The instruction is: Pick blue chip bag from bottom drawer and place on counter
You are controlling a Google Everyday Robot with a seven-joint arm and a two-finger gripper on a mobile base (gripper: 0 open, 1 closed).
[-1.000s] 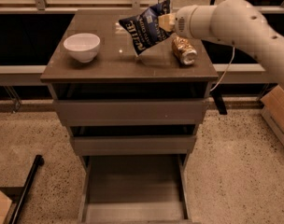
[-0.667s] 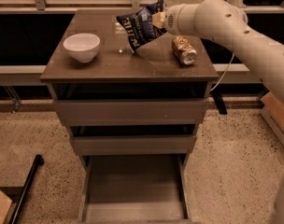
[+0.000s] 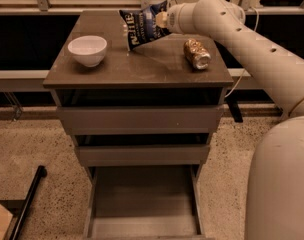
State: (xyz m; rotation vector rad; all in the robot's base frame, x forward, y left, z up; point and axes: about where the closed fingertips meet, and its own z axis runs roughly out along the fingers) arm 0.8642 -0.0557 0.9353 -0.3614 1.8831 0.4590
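Three drawers stack under the bench point(image 3: 142, 69), and the lowest one, the bottom drawer point(image 3: 142, 204), stands pulled out toward the camera with its flat grey floor and thin side walls in view. The two higher drawers above it, the top drawer point(image 3: 142, 119) and the middle drawer point(image 3: 142, 154), show plain flat fronts. The blue chip bag point(image 3: 141, 28) is up at bench height, over the rear middle of the glossy top, well apart from the bottom drawer. It hangs tilted, its white lettering facing the camera and its lower left corner pointing down at the surface; whether that corner touches the bench cannot be told. The end effector point(image 3: 163, 19) is opening on the bag's upper right edge, at the tip of the pale robot arm point(image 3: 252, 49), which reaches in from the right. A white bowl point(image 3: 87, 50) sits upright on the left part of the bench, apart from the bag. A gold-brown can point(image 3: 197, 54) lies on its side on the right part, silver end toward the camera, just below the arm. The robot's rounded body point(image 3: 279, 184) fills the lower right corner, and a black rod point(image 3: 27, 204) lies slanted on the speckled floor point(image 3: 42, 144) at lower left.
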